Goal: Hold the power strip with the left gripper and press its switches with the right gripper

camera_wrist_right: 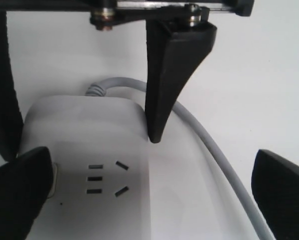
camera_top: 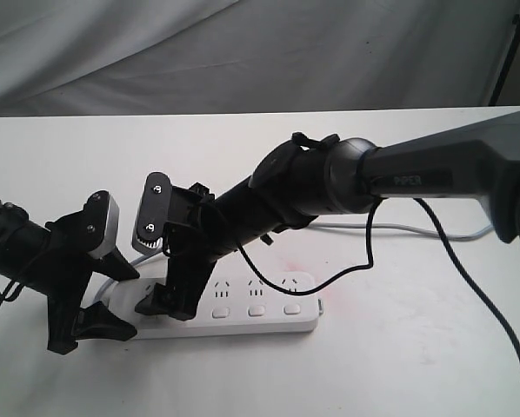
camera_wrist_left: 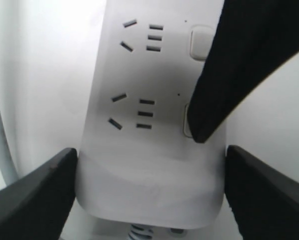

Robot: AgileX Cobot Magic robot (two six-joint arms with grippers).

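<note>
On the white table (camera_top: 399, 347), the power strip (camera_top: 269, 300) is clamped by the left gripper (camera_wrist_left: 150, 150); a switch (camera_wrist_left: 185, 117) is found just beneath the spread right gripper (camera_wrist_right: 150, 151).

One readable word
"PiPER" in pale letters on the dark-grey right arm (camera_top: 434, 169); no other text is legible.

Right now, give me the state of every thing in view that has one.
power strip: flat on the table, cord end clamped.
left tool: shut on the power strip's sides.
right tool: open, one fingertip down on the strip.
switches: one under that fingertip; pressed or not, cannot tell.
cord: attached, lying loose on the table.
</note>
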